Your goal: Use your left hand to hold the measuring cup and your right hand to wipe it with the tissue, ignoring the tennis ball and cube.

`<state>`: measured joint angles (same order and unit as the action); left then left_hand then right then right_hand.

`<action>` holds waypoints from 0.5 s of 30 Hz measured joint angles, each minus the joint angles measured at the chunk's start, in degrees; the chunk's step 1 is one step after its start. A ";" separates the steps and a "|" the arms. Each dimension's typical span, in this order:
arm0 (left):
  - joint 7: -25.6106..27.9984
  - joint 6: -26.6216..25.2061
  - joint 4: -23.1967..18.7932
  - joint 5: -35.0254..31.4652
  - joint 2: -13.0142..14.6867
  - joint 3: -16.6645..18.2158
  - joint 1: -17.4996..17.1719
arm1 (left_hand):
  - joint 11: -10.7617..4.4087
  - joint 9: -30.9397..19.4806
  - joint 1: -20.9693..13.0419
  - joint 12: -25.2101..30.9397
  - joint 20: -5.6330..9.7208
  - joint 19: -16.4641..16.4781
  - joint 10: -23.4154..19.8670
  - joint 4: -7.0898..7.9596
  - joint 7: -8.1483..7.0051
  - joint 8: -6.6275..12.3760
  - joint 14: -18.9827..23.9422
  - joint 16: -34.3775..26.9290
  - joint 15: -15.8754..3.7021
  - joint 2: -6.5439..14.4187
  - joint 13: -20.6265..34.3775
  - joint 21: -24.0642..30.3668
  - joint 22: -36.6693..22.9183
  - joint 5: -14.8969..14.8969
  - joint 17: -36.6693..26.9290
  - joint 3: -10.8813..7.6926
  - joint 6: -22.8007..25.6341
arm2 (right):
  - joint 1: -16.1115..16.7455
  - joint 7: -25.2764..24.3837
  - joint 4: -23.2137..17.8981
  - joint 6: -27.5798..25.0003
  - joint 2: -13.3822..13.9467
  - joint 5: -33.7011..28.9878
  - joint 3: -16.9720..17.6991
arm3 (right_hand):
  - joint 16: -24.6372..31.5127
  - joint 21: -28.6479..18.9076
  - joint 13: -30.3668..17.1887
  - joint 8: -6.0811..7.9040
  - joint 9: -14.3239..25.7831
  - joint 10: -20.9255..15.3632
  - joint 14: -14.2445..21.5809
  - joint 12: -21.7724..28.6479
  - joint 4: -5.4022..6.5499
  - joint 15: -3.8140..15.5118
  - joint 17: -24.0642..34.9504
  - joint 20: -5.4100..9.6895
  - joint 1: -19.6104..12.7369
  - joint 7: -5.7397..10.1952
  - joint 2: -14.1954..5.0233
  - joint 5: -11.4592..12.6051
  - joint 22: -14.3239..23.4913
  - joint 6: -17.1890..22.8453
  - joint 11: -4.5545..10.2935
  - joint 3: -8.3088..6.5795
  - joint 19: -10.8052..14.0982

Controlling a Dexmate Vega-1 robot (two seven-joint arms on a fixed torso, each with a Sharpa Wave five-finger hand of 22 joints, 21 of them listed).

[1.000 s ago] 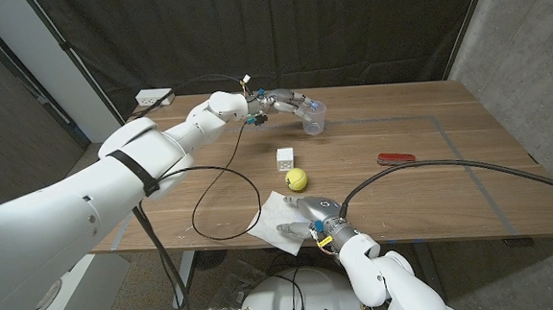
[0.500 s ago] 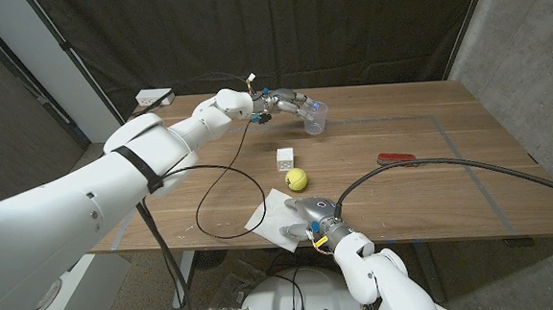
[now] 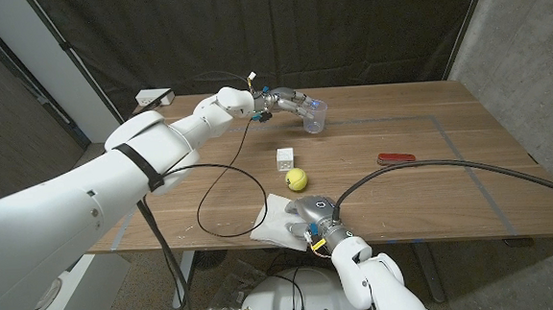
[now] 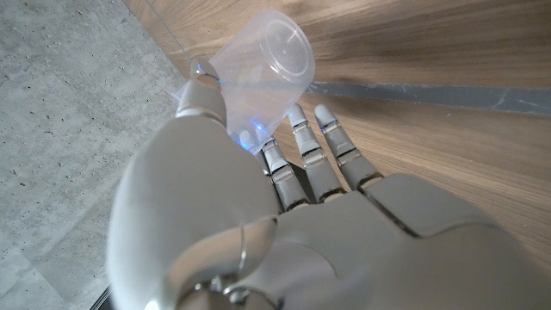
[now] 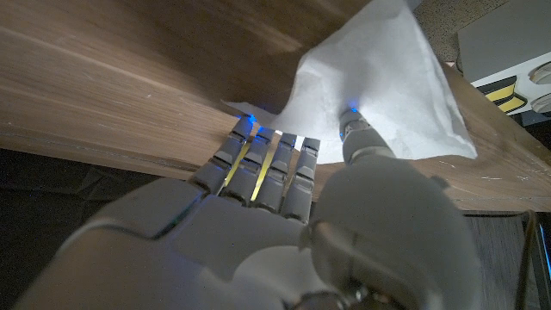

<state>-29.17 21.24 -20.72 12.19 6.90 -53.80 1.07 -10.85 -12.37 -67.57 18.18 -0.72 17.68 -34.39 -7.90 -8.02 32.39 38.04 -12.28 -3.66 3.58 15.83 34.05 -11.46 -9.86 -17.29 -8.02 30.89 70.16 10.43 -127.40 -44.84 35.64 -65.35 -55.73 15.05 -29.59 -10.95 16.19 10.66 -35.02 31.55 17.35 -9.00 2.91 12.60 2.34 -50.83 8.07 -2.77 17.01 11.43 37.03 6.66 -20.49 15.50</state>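
The left hand is grasping the measuring cup at the table's far side. The right hand is pinching the tissue at the near edge.

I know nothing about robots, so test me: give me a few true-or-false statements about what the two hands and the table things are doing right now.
1. The left hand holds the clear measuring cup at the far side of the table. True.
2. The right hand grips the tennis ball. False: it touches the white tissue at the table's near edge; the ball lies apart from it.
3. The white cube sits inside the measuring cup. False: it stands on the table between the cup and the ball.
4. A red object lies on the table toward the robot's right. True.
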 measured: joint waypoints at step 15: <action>0.77 -1.07 0.07 0.14 -0.40 -0.42 0.14 | 0.00 -0.01 0.00 0.00 0.00 0.00 0.00 0.00 0.10 0.34 0.00 0.22 0.00 0.00 0.29 0.33 0.00 -0.12 -0.19 0.00 -0.10 | 3.47 -5.57 2.40 0.97 -0.28 -2.72 2.00 | 19.10 -6.73 -6.43 4.47 0.47 -21.67 12.99 10.84 0.08 1.96 17.95 -0.07 -14.66 1.03 -1.63 -1.38 2.05 23.73 3.11 6.59 4.34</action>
<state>-28.40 20.17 -20.66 12.33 6.50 -54.22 1.21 -10.85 -12.38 -67.58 18.18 -0.72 17.68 -34.39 -7.90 -7.92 32.72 38.04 -12.06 -3.66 3.59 16.12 34.38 -11.46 -9.98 -17.48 -8.02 30.78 73.63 4.87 -125.00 -43.87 35.35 -68.06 -53.73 34.15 -36.32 -17.38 20.66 11.13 -56.69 44.54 28.19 -8.93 4.86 30.55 2.26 -65.49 9.11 -4.40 15.63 13.48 60.75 9.77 -13.90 19.84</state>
